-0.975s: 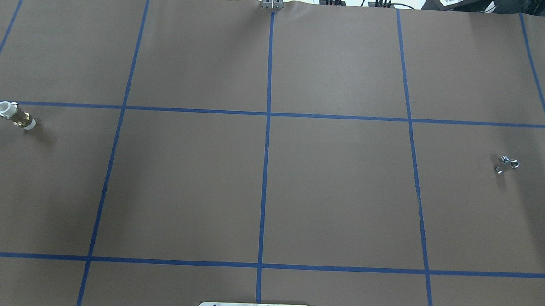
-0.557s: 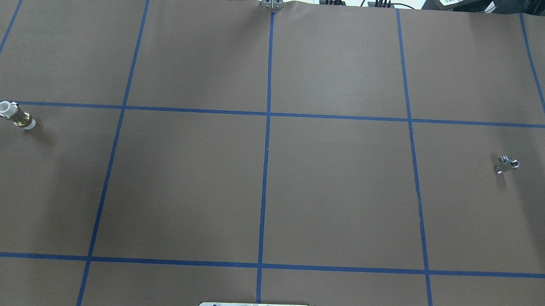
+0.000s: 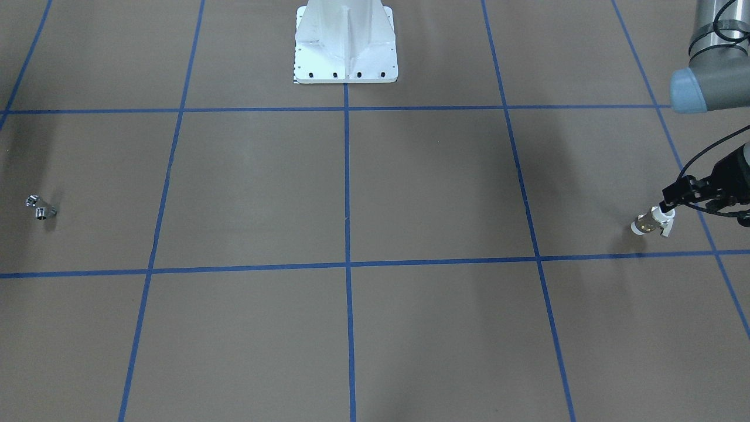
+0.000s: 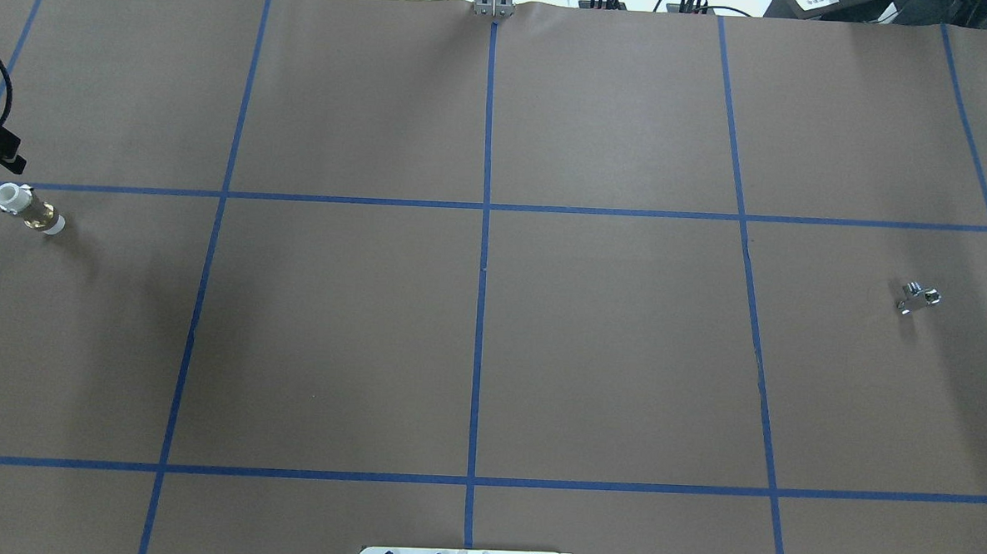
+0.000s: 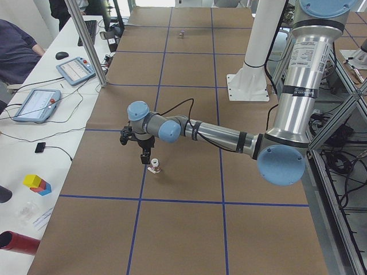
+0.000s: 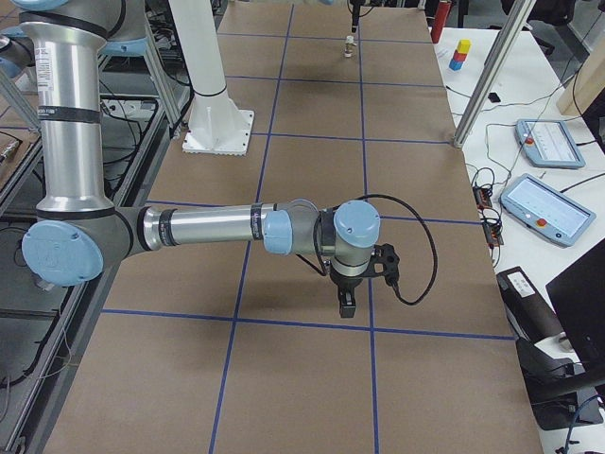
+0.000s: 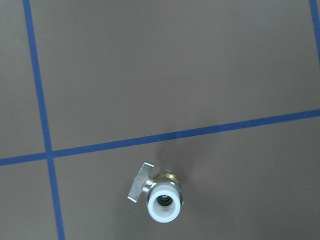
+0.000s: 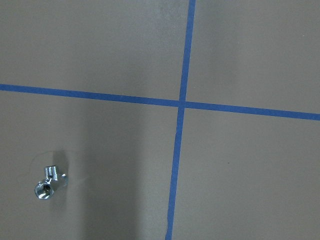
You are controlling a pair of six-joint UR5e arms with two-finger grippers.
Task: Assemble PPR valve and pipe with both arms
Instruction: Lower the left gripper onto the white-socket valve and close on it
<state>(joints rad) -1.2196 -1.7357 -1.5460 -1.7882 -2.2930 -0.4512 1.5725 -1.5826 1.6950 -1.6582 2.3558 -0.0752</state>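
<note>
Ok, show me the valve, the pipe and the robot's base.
valve (image 7: 164,204), left wrist view, on its white open end.
pipe (image 8: 48,181), right wrist view, on the chrome bend between its ends.
base (image 3: 345,44), front-facing view, on the white pedestal's middle.

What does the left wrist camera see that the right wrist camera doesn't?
Only the left wrist view shows the PPR valve, with its white open end facing the camera and its silvery lever sticking out sideways. Only the right wrist view shows the shiny chrome pipe, lying by itself. Both show the brown table crossed by blue tape lines.
</note>
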